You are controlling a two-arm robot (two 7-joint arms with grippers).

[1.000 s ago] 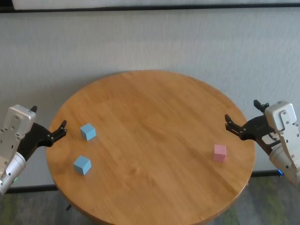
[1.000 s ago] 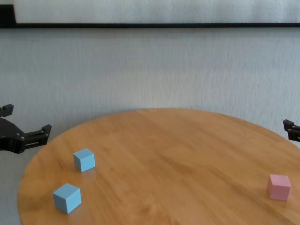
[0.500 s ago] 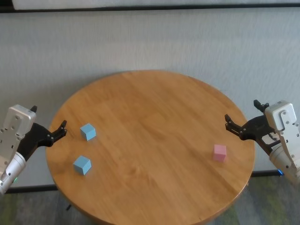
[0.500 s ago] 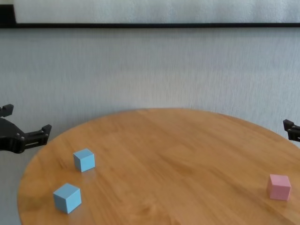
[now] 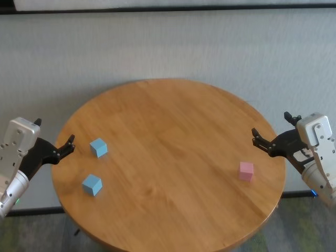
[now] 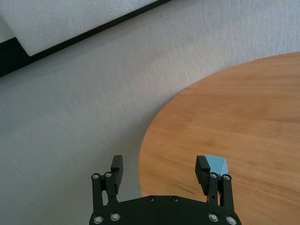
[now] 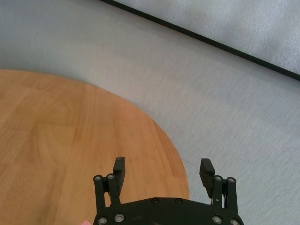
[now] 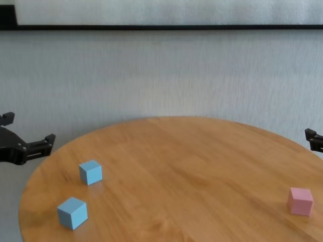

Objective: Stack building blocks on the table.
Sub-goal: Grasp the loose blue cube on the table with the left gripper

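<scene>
Two light blue building blocks [image 5: 98, 147] [image 5: 92, 184] sit apart near the left rim of the round wooden table [image 5: 168, 131]. A pink block [image 5: 246, 171] rests alone near the right rim. My left gripper [image 5: 53, 131] hovers open just off the table's left edge, beside the farther blue block [image 6: 216, 164]. Off the right edge, my right gripper [image 5: 271, 124] hangs open, slightly beyond the pink block [image 8: 301, 201]. Neither gripper holds anything. In the chest view both blue blocks [image 8: 91, 172] [image 8: 72, 212] stand flat on the table.
Grey carpet [image 5: 168, 47] surrounds the table, and a white wall with a dark baseboard [image 5: 168, 8] runs along the far side. Bare wood [image 8: 192, 166] lies between the blue pair and the pink block.
</scene>
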